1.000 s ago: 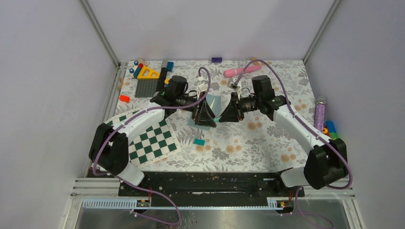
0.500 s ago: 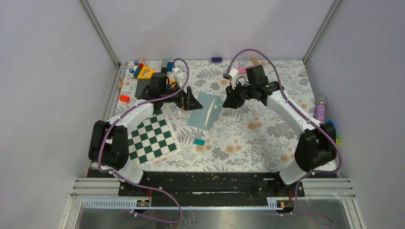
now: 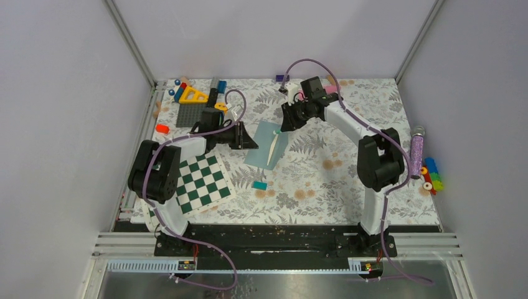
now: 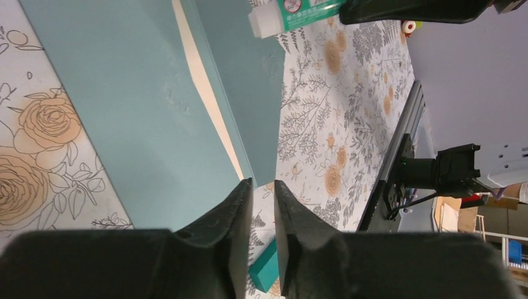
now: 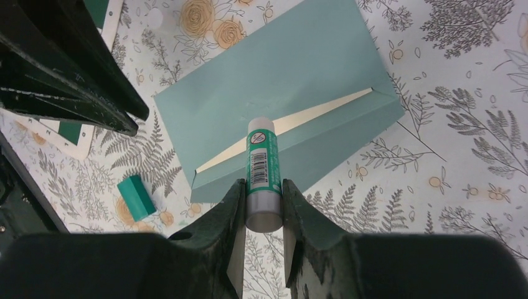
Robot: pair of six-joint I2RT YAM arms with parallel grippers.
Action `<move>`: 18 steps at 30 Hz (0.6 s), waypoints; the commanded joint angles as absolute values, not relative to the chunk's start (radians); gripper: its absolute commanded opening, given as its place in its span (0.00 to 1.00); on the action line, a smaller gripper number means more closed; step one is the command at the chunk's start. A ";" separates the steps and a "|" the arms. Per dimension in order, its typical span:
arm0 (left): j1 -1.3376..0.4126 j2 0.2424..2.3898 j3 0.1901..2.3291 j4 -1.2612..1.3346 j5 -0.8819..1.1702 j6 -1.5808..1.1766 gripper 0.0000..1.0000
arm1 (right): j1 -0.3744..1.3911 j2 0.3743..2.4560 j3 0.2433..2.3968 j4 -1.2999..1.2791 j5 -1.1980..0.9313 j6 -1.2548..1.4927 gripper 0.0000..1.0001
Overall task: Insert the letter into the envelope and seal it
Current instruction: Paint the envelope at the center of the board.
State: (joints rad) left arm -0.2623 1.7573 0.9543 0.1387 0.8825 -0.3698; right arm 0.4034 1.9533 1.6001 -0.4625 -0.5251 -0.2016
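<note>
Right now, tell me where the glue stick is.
In the right wrist view the glue stick sits clamped in the right gripper, its white tip over the middle of the envelope, beside the cream strip of the letter.

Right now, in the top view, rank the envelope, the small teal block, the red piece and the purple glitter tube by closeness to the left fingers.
1. envelope, right beside the left fingers
2. small teal block, toward the near edge
3. red piece, far left
4. purple glitter tube, right edge
</note>
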 commanded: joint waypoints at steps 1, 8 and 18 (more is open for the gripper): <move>-0.257 1.781 0.952 0.242 0.885 -0.406 0.15 | 0.444 2.012 1.694 -0.495 -0.496 -0.152 0.00; -0.259 1.814 0.966 0.160 0.792 -0.393 0.00 | 0.490 2.099 1.833 -0.634 -0.376 -0.124 0.00; -0.260 1.849 0.972 0.099 0.681 -0.377 0.00 | 0.527 2.270 2.178 -0.974 -0.192 -0.077 0.00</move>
